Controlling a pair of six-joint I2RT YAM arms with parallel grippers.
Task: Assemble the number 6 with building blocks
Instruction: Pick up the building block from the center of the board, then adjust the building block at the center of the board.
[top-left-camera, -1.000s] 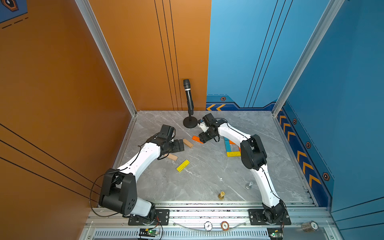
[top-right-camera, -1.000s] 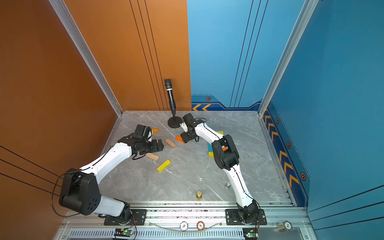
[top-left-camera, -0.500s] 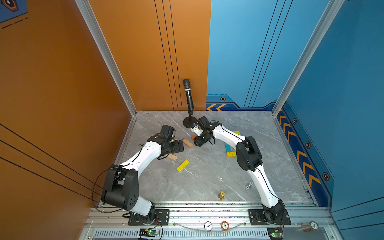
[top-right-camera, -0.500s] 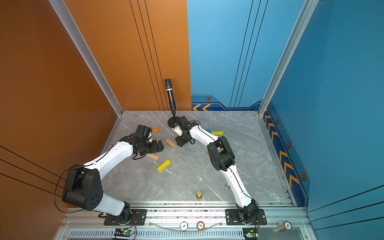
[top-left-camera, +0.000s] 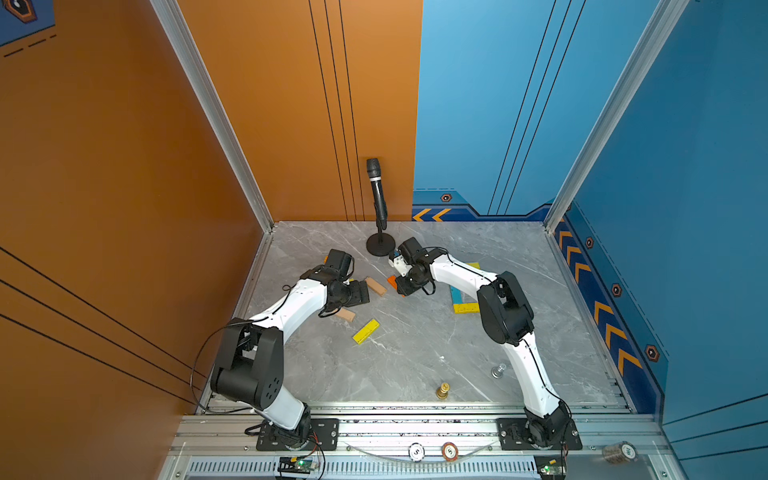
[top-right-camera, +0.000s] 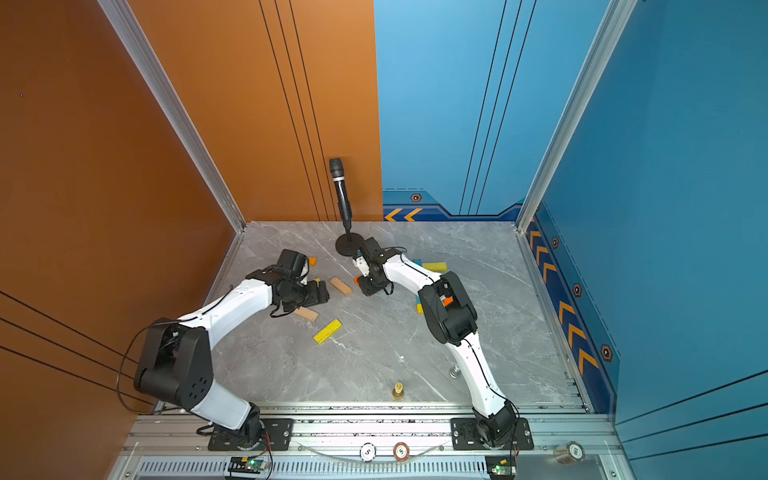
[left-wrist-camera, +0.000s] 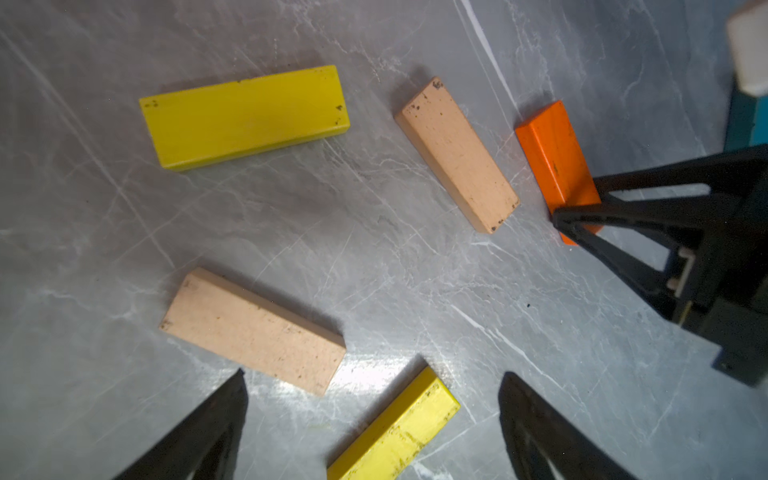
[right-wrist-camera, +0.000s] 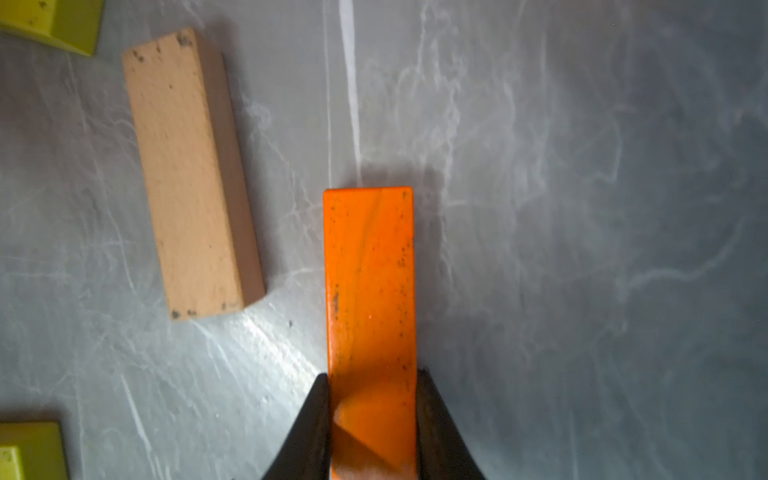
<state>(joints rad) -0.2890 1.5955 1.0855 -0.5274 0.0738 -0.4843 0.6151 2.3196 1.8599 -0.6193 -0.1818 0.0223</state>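
My right gripper (right-wrist-camera: 372, 376) is shut on one end of an orange block (right-wrist-camera: 370, 282), low over the grey floor just in front of the microphone base; both top views show the right gripper (top-left-camera: 401, 286) (top-right-camera: 365, 286) there. A tan block (top-left-camera: 376, 286) lies right beside it. My left gripper (left-wrist-camera: 373, 376) is open above a yellow block (left-wrist-camera: 399, 428), touching nothing. Near it lie another tan block (left-wrist-camera: 253, 330) and a second yellow block (left-wrist-camera: 245, 116). A blue block (top-left-camera: 456, 295) and a yellow block (top-left-camera: 465, 307) lie joined under the right arm.
A black microphone (top-left-camera: 379, 199) on a round base (top-left-camera: 380, 245) stands at the back, close to the right wrist. A gold chess piece (top-left-camera: 443, 390) and a silver one (top-left-camera: 498, 370) stand near the front edge. Walls close in the floor on three sides.
The right gripper has moved slightly toward the front and shut on the orange block. The left gripper has barely moved and stays open.
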